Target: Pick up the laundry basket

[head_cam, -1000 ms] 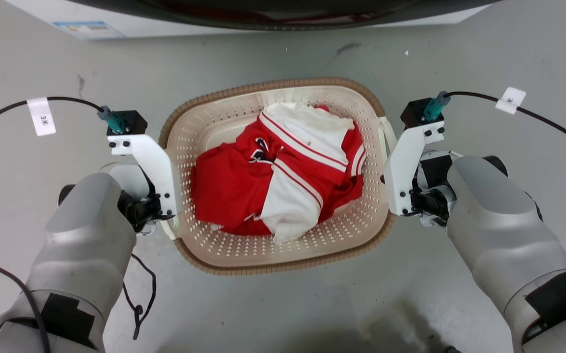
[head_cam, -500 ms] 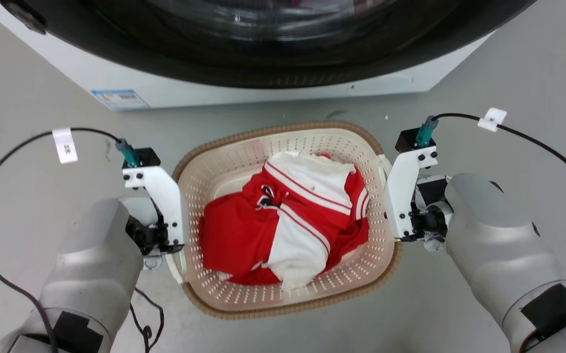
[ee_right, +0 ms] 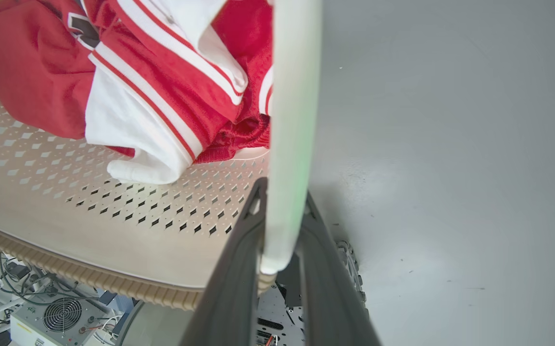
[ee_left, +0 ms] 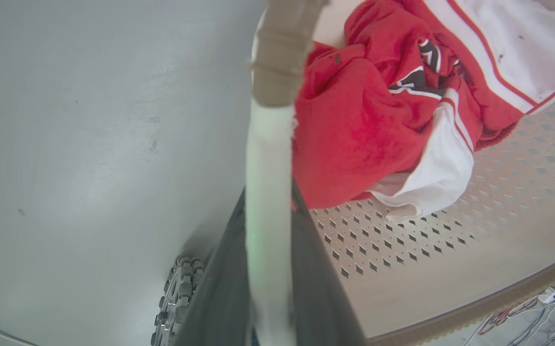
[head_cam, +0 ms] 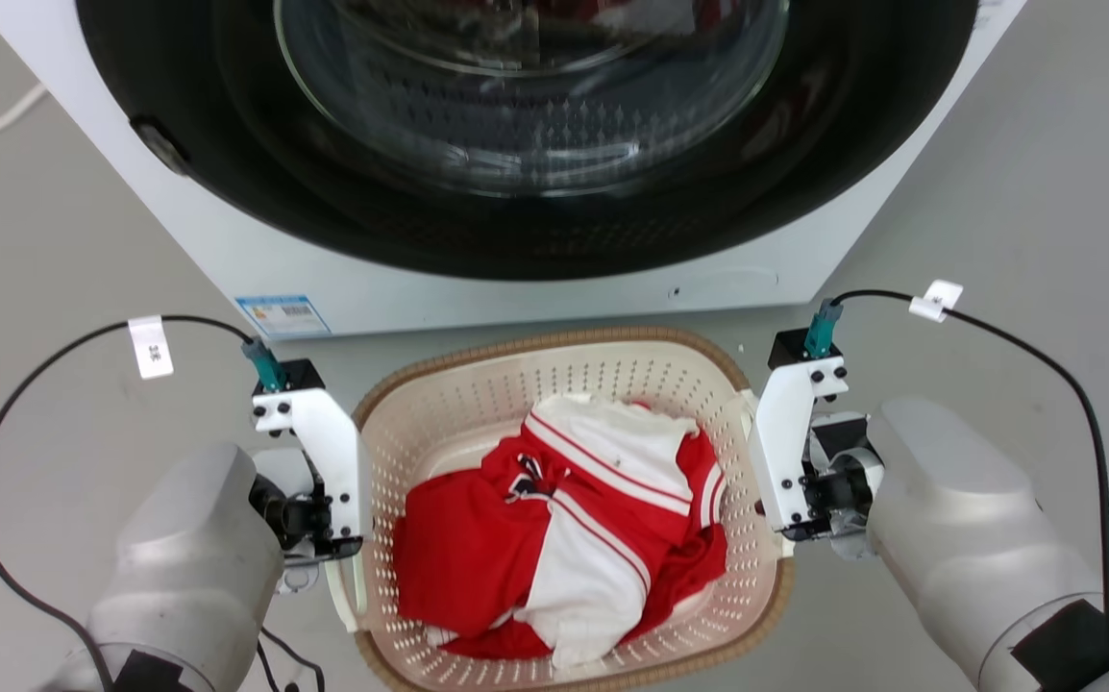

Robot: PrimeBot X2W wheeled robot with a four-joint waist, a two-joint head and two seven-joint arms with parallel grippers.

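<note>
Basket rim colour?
Brown, woven-look, around the cream basket; head view shows it best.

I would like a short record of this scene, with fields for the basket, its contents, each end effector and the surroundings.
basket: laundry basket, cream, perforated, brown rim, in front of the washing machine
contents: red and white garment, crumpled
left end effector: shut on the left handle
right end effector: shut on the right handle
floor: grey, smooth
</note>
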